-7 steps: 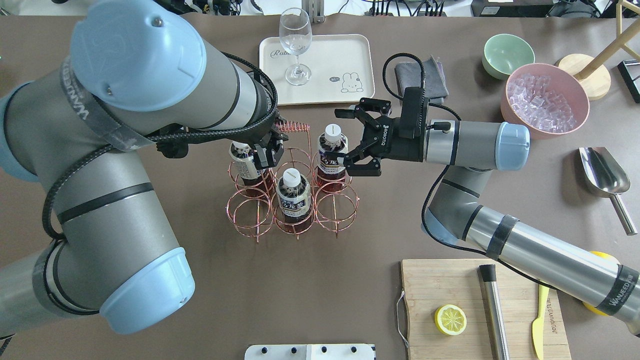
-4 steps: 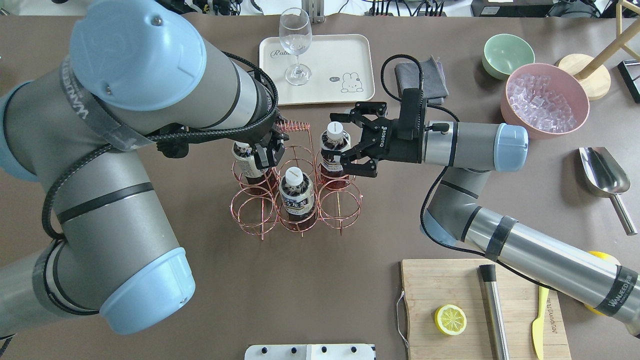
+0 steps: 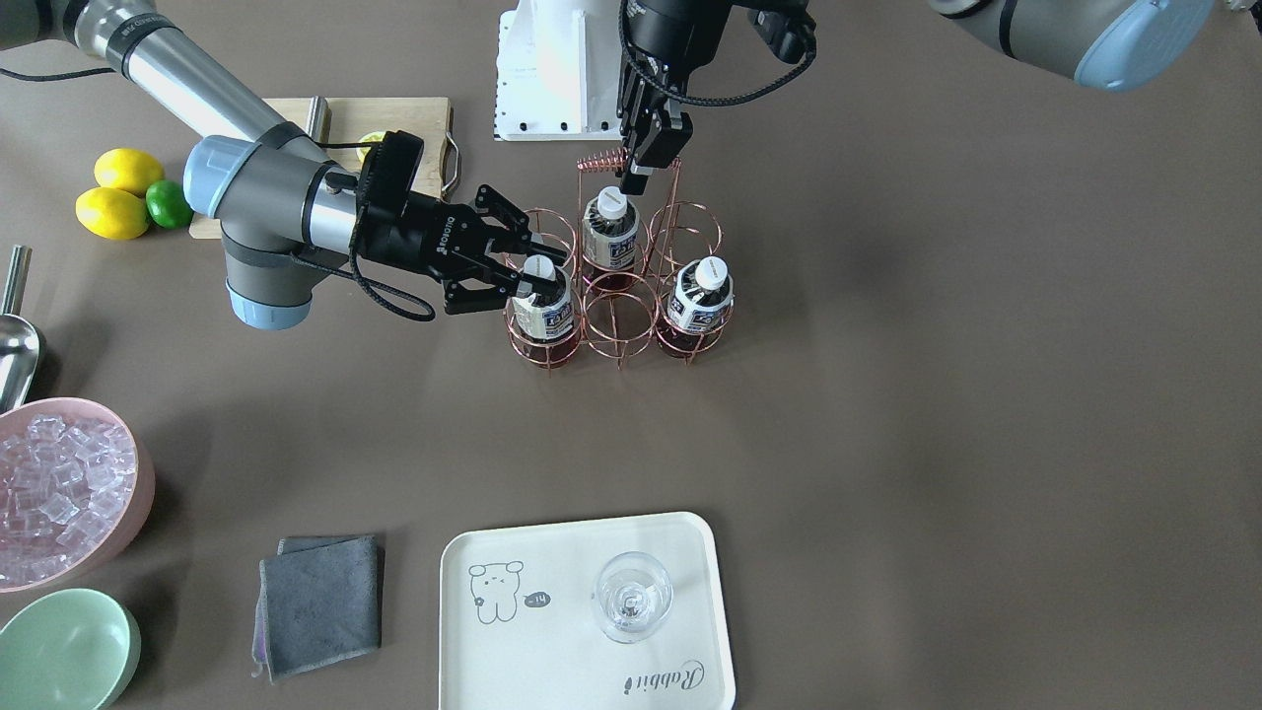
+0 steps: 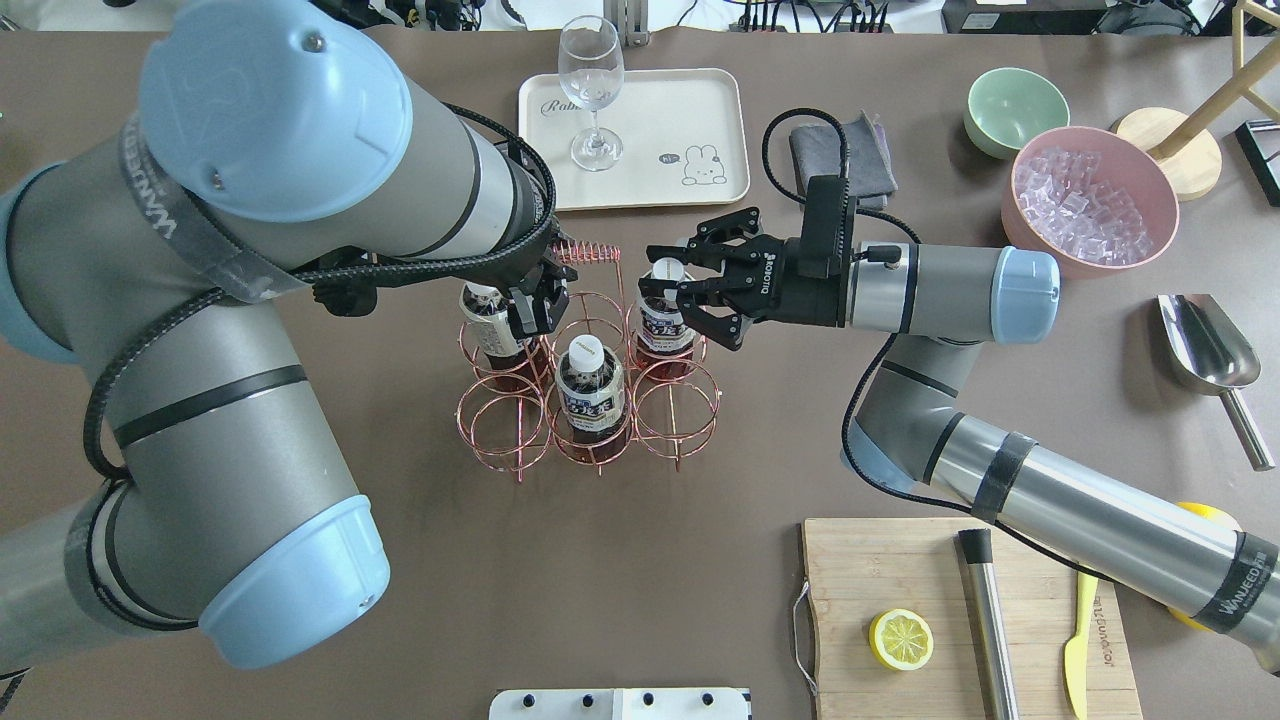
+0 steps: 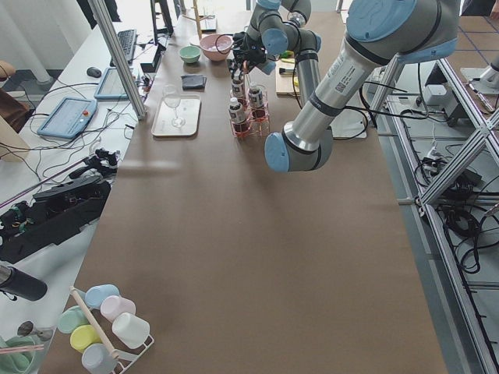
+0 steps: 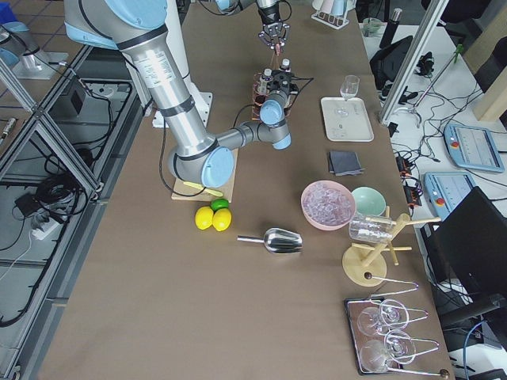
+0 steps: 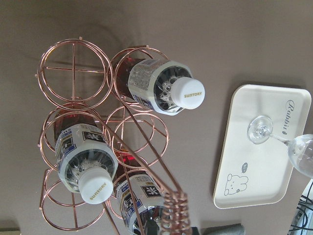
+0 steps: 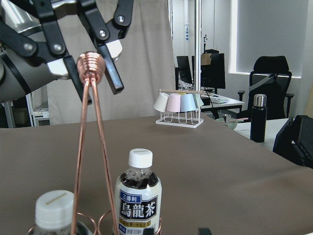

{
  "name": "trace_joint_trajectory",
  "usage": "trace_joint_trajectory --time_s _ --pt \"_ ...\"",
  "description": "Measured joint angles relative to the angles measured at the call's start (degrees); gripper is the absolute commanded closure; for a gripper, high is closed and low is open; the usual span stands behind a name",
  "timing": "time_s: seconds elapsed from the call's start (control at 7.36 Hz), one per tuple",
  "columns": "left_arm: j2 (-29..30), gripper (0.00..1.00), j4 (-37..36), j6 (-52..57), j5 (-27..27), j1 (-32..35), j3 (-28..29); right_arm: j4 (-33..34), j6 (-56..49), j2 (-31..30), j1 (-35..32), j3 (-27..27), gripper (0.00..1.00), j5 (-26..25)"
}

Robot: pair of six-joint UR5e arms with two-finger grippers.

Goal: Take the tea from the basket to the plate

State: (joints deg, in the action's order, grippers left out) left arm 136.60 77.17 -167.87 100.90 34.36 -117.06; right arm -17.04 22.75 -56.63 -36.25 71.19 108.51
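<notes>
Three bottles of tea (image 4: 660, 322) stood in the basket (image 4: 590, 252), none on the plate (image 4: 650, 110); the right gripper (image 4: 668, 276) straddled one, grip unconfirmed.

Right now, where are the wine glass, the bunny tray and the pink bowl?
wine glass (image 4: 591, 60), overhead view, on its bowl.
bunny tray (image 4: 680, 105), overhead view, on a bare patch.
pink bowl (image 4: 1088, 270), overhead view, on its near wall.
</notes>
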Motion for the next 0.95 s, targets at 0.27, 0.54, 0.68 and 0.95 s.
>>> trace_joint_trajectory --time_s 0.27,0.54,0.68,0.95 --pt "0.0 1.0 0.0 0.0 0.0 0.0 0.1 0.0 0.1 -0.2 -1.1 1.3 1.0 0.2" --pt "0.0 1.0 0.0 0.0 0.0 0.0 0.2 1.3 1.2 -0.4 -3.3 4.0 1.0 0.8" --pt "0.0 1.0 0.0 0.0 -0.1 0.0 0.2 2.9 2.5 -0.4 -5.1 6.1 1.0 1.9" --pt "0.0 1.0 0.0 0.0 -0.2 0.0 0.2 7.2 6.5 0.0 -10.2 10.7 1.0 5.0"
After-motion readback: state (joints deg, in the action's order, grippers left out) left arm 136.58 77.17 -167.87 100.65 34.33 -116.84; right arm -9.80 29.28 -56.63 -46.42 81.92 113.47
